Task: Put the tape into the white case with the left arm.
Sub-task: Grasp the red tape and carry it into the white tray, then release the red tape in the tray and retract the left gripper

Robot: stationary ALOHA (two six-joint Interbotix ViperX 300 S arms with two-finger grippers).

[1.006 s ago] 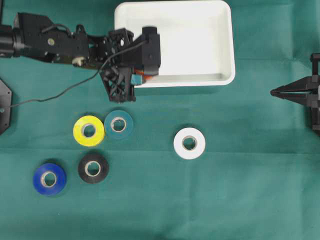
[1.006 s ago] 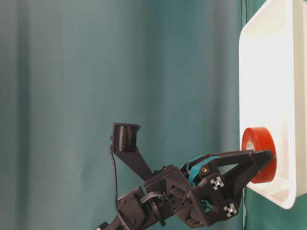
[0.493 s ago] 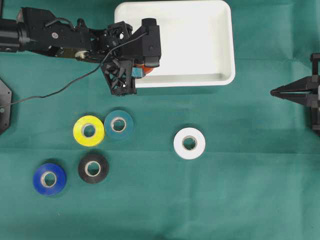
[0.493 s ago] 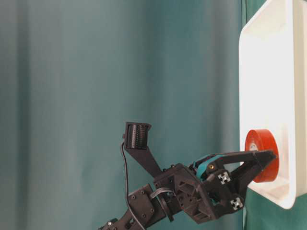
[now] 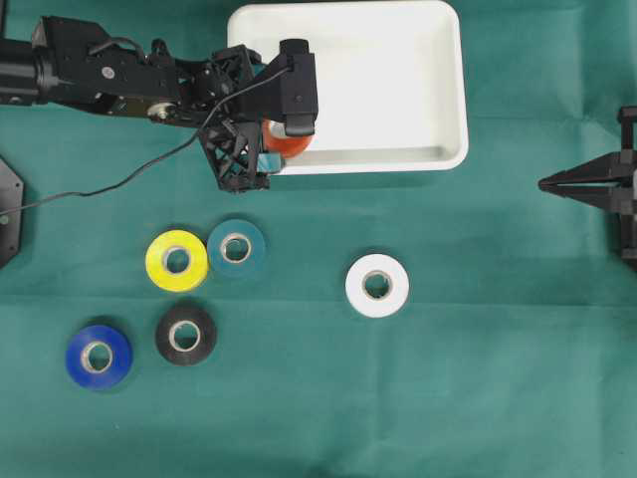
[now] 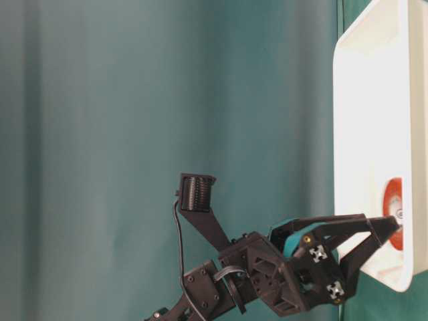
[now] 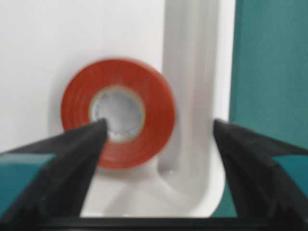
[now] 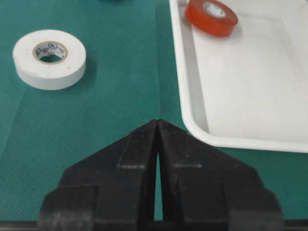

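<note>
The tape, a red roll (image 7: 118,113), lies flat on the floor of the white case (image 5: 388,80), in its corner nearest the left arm. My left gripper (image 7: 160,122) hangs just above it, open, its teal-banded fingers spread to either side of the case's rim, holding nothing. From overhead, the wrist camera and the left gripper hide part of the red roll (image 5: 282,142). The table-level view shows the red roll (image 6: 393,204) inside the case (image 6: 374,100) beyond the spread fingertips. My right gripper (image 8: 158,122) is shut and empty at the table's right edge (image 5: 545,183).
On the green cloth below the case lie a yellow roll (image 5: 176,260), a teal roll (image 5: 236,247), a black roll (image 5: 185,334), a blue roll (image 5: 99,356) and a white roll (image 5: 377,285). The left arm's cable trails to the left.
My left gripper has opened and let go of the red roll, which dropped from being held level between the fingers to lying flat in the case. The right arm stayed still.
</note>
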